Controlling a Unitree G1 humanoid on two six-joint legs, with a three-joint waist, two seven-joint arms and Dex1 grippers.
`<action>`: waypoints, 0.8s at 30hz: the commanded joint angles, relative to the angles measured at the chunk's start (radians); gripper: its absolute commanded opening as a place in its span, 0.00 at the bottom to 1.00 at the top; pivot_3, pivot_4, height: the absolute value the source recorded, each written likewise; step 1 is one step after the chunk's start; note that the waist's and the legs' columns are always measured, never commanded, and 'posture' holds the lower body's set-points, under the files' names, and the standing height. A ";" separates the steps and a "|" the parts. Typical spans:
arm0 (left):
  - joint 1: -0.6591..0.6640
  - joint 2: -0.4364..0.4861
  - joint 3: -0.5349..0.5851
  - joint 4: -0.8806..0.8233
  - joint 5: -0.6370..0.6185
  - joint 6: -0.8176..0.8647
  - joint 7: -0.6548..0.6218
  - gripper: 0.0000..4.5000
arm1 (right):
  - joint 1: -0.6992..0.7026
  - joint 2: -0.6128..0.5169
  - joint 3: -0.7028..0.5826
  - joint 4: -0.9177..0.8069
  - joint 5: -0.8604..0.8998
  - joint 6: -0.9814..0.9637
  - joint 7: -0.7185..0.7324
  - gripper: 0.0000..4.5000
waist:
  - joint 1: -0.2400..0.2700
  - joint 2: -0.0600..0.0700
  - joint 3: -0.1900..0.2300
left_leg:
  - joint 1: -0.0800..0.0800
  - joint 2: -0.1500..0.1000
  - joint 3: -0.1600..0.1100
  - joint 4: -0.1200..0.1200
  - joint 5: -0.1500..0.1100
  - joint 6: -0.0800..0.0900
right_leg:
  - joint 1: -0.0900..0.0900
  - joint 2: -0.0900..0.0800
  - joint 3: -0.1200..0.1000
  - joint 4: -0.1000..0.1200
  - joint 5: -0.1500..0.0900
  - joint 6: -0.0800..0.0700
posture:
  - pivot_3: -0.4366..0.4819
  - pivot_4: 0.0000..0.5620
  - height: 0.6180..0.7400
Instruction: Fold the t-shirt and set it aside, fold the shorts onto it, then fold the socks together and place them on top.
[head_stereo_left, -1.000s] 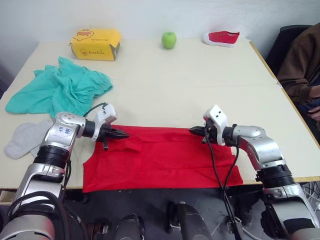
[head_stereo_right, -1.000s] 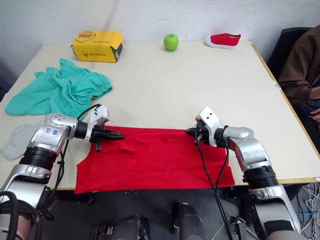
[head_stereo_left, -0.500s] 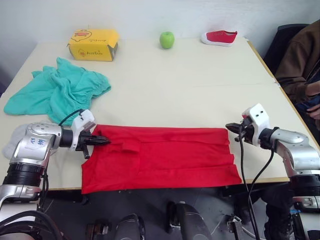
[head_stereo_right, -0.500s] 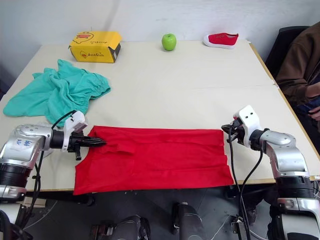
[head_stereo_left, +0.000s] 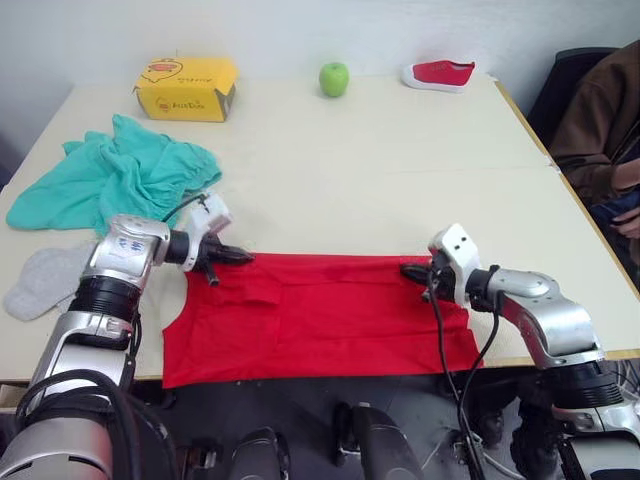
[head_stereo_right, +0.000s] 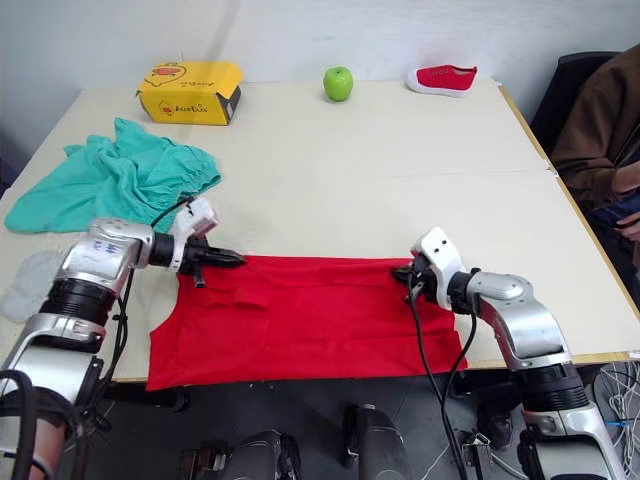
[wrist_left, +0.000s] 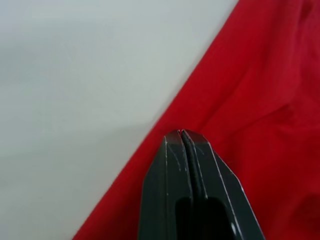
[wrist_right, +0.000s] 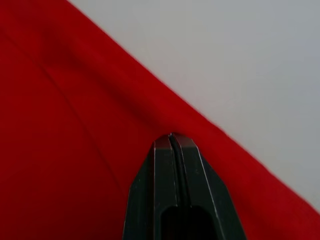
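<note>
I see one t-shirt (head_stereo_left: 320, 315) flat along the table's (head_stereo_left: 400, 170) near edge. My left gripper (head_stereo_left: 240, 257) and right gripper (head_stereo_left: 412, 270) point inward over its far hem, each with fingers pressed together, forearms low. Farther left lie the socks (head_stereo_left: 45, 280), then one pair of shorts (head_stereo_left: 115, 180).

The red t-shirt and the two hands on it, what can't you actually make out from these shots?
- t-shirt: its near hem hangs past the table edge in the eye views.
- left hand, right hand: wrist views show fingers together over the fabric; whether any cloth is pinched is hidden.
- socks: partly behind the left arm.
</note>
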 joint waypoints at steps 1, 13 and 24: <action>-0.015 0.027 -0.005 0.126 0.066 -0.101 0.016 0.01 | 0.067 -0.078 -0.046 -0.014 -0.017 0.018 0.016 0.00 | 0.001 0.000 0.000 | 0.000 0.000 0.000 0.000 0.000 0.000 | 0.001 0.000 0.000 0.000 0.000 0.000 | 0.48 0.27 1.00; -0.105 0.065 0.189 0.297 -0.037 -0.316 0.003 0.01 | 0.129 -0.257 -0.220 -0.106 0.149 0.059 0.189 0.00 | -0.004 -0.002 0.000 | 0.000 0.000 -0.001 0.000 0.000 0.000 | 0.001 0.000 -0.001 0.000 0.000 0.000 | 0.48 0.27 1.00; 0.130 0.204 0.261 -0.380 -0.275 0.075 -0.279 0.46 | -0.247 -0.253 0.008 0.155 0.077 0.095 0.339 0.27 | 0.000 -0.003 0.002 | 0.000 0.001 0.000 0.000 0.000 -0.001 | 0.000 0.001 0.000 0.000 -0.001 -0.001 | 0.48 0.27 1.00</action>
